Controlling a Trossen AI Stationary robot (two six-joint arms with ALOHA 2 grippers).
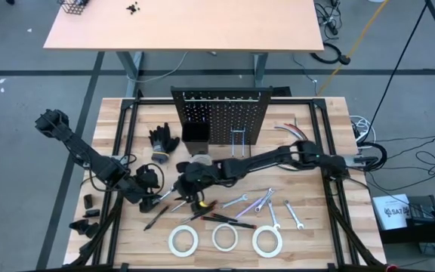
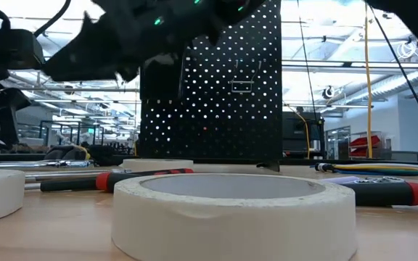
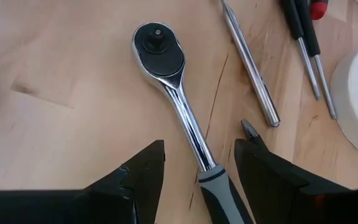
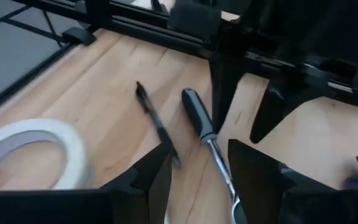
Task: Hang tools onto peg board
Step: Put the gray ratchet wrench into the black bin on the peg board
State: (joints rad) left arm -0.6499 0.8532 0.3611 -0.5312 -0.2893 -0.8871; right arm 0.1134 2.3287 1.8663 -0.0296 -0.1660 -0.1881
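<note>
the left gripper (image 1: pixel 152 198) and right gripper (image 1: pixel 189 178) crowd the ratchet (image 3: pixel 173 93), close together, little room between them. screwdrivers (image 1: pixel 225 220) and three tape rolls (image 1: pixel 224 239) fill the table's (image 1: pixel 331 151) front edge; wrenches (image 1: pixel 266 205) lie right of them. gloves (image 1: pixel 162 140) lie left of the peg board (image 1: pixel 221 115). the front right corner lies bare.

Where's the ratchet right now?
The ratchet lies flat on the table's left-centre in the high view, its grey handle between the open left claw, with the open right claw still above and short of its head end.
</note>
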